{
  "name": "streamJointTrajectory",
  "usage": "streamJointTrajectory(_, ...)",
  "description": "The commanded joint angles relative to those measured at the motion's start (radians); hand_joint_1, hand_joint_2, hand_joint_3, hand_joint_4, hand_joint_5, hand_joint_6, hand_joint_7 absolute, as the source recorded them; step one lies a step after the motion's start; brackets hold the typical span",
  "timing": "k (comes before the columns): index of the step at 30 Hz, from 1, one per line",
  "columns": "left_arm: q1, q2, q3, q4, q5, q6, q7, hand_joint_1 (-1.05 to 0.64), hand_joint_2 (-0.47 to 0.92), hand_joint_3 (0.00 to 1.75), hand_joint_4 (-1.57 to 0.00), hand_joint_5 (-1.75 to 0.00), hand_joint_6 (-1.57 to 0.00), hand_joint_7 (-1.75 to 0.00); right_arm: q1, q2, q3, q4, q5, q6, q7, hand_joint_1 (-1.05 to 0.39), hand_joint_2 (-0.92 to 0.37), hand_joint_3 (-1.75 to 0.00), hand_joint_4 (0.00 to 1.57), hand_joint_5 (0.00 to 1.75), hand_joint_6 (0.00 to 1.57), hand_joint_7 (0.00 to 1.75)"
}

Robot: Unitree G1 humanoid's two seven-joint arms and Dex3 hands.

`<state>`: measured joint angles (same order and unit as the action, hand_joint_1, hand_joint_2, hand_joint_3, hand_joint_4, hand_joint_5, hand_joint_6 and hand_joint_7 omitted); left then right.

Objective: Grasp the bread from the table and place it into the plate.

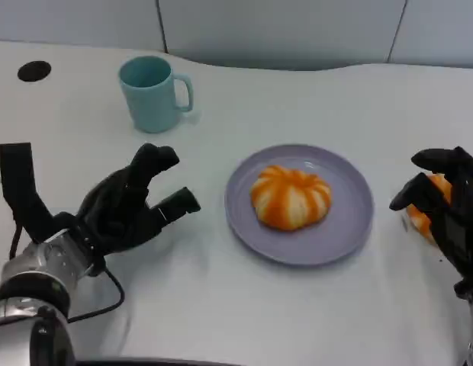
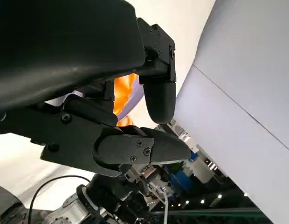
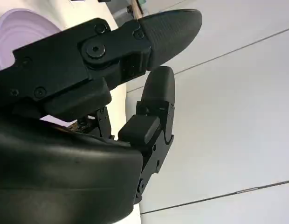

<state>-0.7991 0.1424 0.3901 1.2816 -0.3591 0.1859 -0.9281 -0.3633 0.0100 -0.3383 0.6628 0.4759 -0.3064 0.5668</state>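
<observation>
An orange-and-white striped bread [image 1: 291,197] lies in the middle of the purple plate [image 1: 351,229]. A second orange bread [image 1: 421,219] lies on the table at the right edge, partly hidden by my right hand [image 1: 446,210]. That hand's fingers arch over it, still spread, with a gap between thumb and finger in the right wrist view [image 3: 149,84]. My left hand [image 1: 126,206] rests left of the plate, fingers apart, holding nothing. In the left wrist view the bread [image 2: 123,91] and plate [image 2: 136,100] show past its fingers [image 2: 158,93].
A light blue mug [image 1: 152,93] stands at the back left, handle to the right. A black round hole [image 1: 34,71] sits in the table's far left corner. A black cable runs by my left forearm [image 1: 107,297]. White tabletop lies in front of the plate.
</observation>
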Motion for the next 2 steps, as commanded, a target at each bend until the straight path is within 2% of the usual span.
streamJointTrajectory(1,-0.003,0.013,-0.001,0.006,0.009,-0.011,-0.015,-0.69,0.92,0.27,-0.47,-1.75,-0.27,-1.75,0.001,-0.018,-0.005,0.001,0.003,-0.003,0.006,-0.55,-0.92,-0.09,0.62,1.69,0.79,0.9)
streamJointTrajectory(2,-0.003,0.013,-0.002,0.005,0.01,-0.015,-0.016,-0.69,0.92,0.28,-0.47,-1.75,-0.28,-1.75,0.0,-0.018,-0.005,0.002,0.004,-0.004,0.008,-0.55,-0.92,-0.09,0.62,1.7,0.79,0.9)
